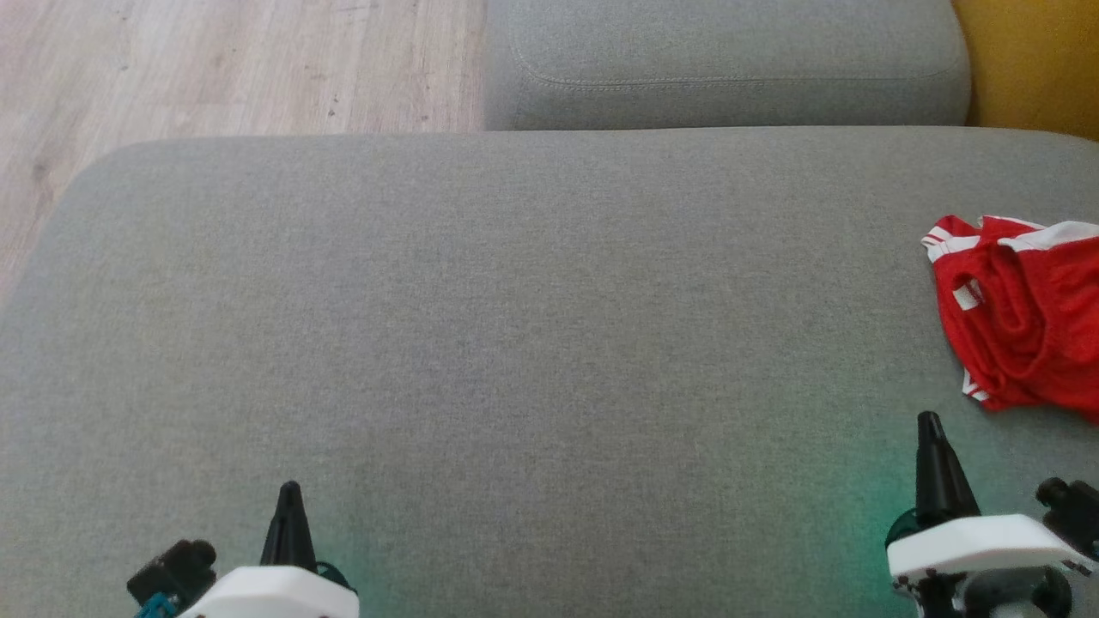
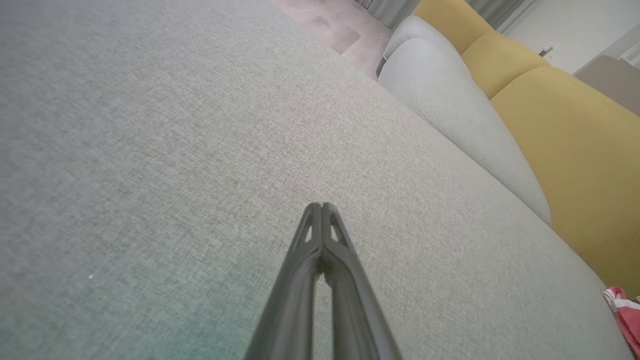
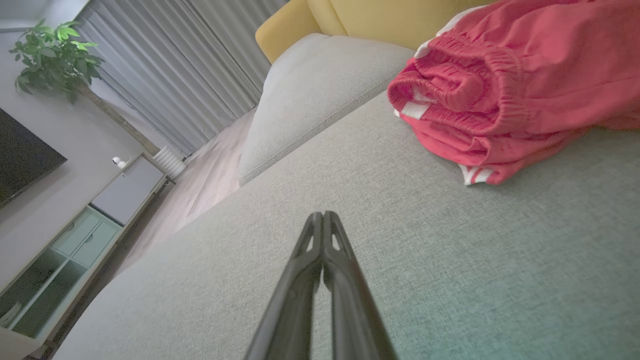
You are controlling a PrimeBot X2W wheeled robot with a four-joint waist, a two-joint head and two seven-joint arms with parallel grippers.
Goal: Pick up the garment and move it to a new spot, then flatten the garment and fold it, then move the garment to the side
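Grey sofa seat (image 1: 515,326) spreads wide in front of you, with a smaller grey cushion (image 1: 730,69) butting against its far edge, a yellow backrest (image 1: 1030,60) at the far right corner and pale wood floor (image 1: 215,60) off to the far left. Your garment (image 1: 1022,318), red with white stripes, lies bunched on the seat at its right edge, partly cut off by the head view's border. Your right gripper (image 1: 929,425) sits near the garment's closest corner but apart from it, with bare cushion between them. Its fingers are pressed together at the tips and hold nothing. Your left gripper (image 1: 289,493) hangs over bare cushion well away from the garment, fingers likewise closed tip to tip and empty.
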